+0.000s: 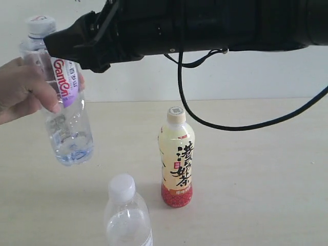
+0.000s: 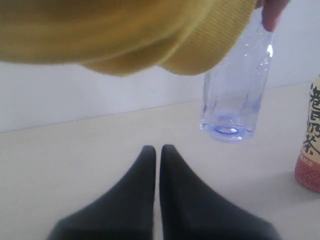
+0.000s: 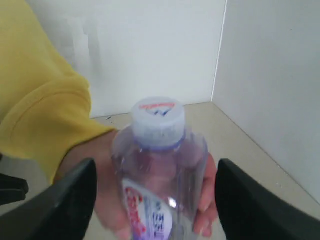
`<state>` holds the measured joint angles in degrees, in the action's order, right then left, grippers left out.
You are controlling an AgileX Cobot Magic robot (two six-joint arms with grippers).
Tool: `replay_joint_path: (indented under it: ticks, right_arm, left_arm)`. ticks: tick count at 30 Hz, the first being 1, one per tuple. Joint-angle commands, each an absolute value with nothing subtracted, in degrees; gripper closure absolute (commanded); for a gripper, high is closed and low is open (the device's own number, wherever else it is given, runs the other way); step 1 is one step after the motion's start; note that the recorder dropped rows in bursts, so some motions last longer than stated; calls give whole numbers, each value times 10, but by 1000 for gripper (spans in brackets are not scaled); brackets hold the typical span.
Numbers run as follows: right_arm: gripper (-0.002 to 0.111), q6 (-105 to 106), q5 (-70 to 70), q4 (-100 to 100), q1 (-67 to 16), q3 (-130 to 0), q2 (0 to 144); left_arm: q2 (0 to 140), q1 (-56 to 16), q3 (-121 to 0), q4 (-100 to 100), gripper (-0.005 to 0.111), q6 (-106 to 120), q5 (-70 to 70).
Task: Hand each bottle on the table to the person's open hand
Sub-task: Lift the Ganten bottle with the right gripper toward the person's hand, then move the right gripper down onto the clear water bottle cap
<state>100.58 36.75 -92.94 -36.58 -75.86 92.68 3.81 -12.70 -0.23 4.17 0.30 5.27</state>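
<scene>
A person's hand (image 1: 20,89) grips the taller clear bottle (image 1: 66,118) with the pale-blue cap and pink label, holding it tilted above the table (image 1: 256,169). My right gripper (image 3: 155,167) is open around that bottle (image 3: 157,165); both dark fingers (image 3: 75,200) stand apart from it. In the exterior view the right gripper (image 1: 54,45) reaches across to the bottle's neck. The tea bottle (image 1: 177,159) stands upright mid-table. The clear bottle with the white cap (image 1: 125,215) stands at the front edge. My left gripper (image 2: 157,150) is shut and empty, well above the table.
The person's yellow sleeve (image 2: 125,35) hangs over the left gripper. A black cable (image 1: 205,120) droops from the right arm behind the tea bottle (image 2: 310,145). A white wall runs behind the table, with a corner to the side (image 3: 220,60).
</scene>
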Motion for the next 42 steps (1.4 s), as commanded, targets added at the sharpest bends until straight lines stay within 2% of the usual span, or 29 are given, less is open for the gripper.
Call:
replay_joint_path:
  ticks: [1,13,25,42]
  right_arm:
    - [42,961,378,-879,-366,-764,901]
    - [42,691,516,-622,-366,-754,867]
    - [42,686,506,-600,-366,-635,867]
    - [42,752,447,-590,-366,-591,875]
  left_arm:
    - [41,-126,0,41,103,5,44]
    - [41,-126,0,41,103,5,44]
    - [41,-126,0,41,103,5,44]
    - [41,-126,0,41,103,5,44]
